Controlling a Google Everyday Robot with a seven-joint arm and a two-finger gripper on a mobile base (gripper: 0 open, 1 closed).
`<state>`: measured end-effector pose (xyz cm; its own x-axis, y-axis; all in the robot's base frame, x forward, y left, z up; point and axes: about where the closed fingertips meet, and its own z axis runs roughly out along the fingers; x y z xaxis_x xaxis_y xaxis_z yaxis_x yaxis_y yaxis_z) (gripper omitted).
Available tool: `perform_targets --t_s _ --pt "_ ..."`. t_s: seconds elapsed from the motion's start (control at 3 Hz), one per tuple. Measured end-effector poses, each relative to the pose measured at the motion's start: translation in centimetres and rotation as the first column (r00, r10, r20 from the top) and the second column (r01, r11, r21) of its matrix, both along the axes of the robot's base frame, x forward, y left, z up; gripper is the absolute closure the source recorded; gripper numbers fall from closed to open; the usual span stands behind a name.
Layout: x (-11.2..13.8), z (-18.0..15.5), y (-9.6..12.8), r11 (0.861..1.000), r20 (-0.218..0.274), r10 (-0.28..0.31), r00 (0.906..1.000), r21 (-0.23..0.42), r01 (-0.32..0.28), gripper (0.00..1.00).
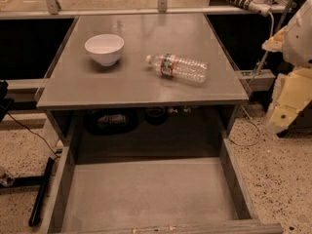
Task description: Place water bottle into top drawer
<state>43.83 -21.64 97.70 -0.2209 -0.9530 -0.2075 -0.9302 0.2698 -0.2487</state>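
The water bottle [178,68] lies on its side on the grey table [136,89], right of centre, with its white cap pointing left. The top drawer [146,194] is pulled out below the table's front edge, and its flat grey bottom is bare. My gripper [287,104], with pale yellow parts, hangs at the right edge of the view beside the table's right side. It is apart from the bottle and holds nothing.
A white bowl [104,48] stands on the table to the left of the bottle. Cables and a black bar [41,191] lie on the speckled floor at the left. A metal frame and a cable [253,65] stand at the right of the table.
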Motion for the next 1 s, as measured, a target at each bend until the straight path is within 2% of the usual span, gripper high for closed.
perform_targets --t_s 0.67,1.0 --pt "1.1 -0.3 1.3 1.000 0.053 0.025 0.9983 0.003 -0.025 0.00" --pt "2.7 -0.9 2.0 0.994 0.113 0.070 0.9911 0.072 -0.079 0.00"
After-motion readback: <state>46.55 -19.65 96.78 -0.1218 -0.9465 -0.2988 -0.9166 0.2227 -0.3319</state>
